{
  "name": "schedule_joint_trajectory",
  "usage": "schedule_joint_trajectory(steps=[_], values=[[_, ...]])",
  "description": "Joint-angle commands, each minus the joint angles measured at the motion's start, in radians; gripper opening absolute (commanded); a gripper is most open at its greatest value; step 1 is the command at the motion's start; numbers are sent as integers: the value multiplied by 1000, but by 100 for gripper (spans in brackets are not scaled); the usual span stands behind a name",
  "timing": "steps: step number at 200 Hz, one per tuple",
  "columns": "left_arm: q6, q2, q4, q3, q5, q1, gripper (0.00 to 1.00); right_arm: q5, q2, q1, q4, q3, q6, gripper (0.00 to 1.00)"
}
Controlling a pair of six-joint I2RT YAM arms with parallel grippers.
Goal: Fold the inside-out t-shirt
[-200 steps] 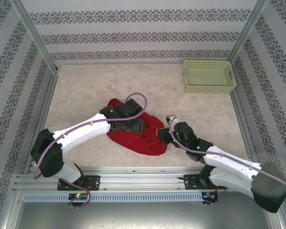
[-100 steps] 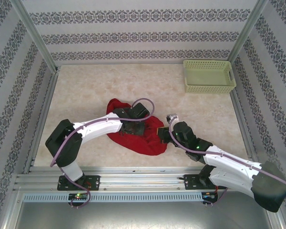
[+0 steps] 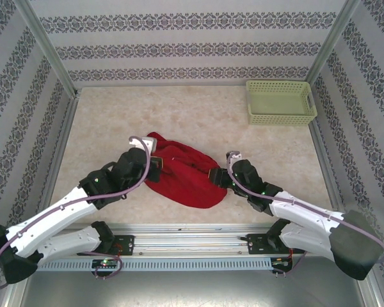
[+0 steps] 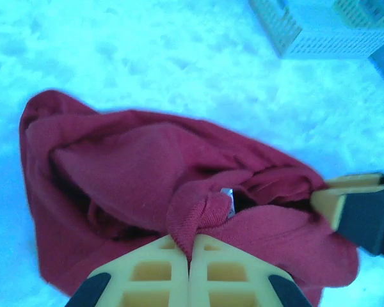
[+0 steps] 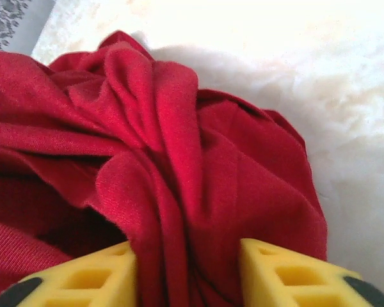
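We judge nothing folded yet: the t-shirt [image 3: 185, 179] lies crumpled toward six o'clock on the desk [image 3: 198, 121], left jaws shut on its nine o'clock edge, right jaws parted around cloth at three o'clock.

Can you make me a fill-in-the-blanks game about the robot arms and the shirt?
1. The crumpled t-shirt is ___ in colour.
2. The left gripper is not open but ___ on a cloth fold.
3. The basket in the far right corner is pale ___.
4. The right gripper has ___ fingers, standing apart.
Missing words: red, shut, green, yellow.
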Motion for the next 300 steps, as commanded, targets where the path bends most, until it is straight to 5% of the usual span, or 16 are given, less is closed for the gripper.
schedule_joint_trajectory(steps=[1, 66, 93, 172, 197, 210, 245, 285, 300], values=[[-8, -43, 28, -127, 34, 2, 0, 12, 8, 1, -117, 88, -58, 58], [-135, -177, 89, -354, 134, 2, 0, 234, 182, 81, -554, 452, -213, 76], [-158, -179, 152, -403, 164, 2, 0, 258, 253, 173, -637, 568, -240, 76], [-152, -202, 141, -408, 118, 2, 0, 227, 495, 239, -690, 646, -189, 65], [-150, -197, 144, -404, 110, 2, 0, 305, 564, 237, -760, 670, -146, 54], [-149, -197, 139, -400, 97, 2, 0, 335, 573, 234, -774, 677, -137, 33], [-80, -163, 114, -312, 5, 18, 0, 276, 458, 226, -734, 707, -170, 0], [104, -40, 85, 24, -58, 124, 0, 190, 148, 121, -623, 725, -199, 0], [175, 9, 56, 210, -73, 139, 0, 56, 3, 59, -481, 691, -226, 0]])
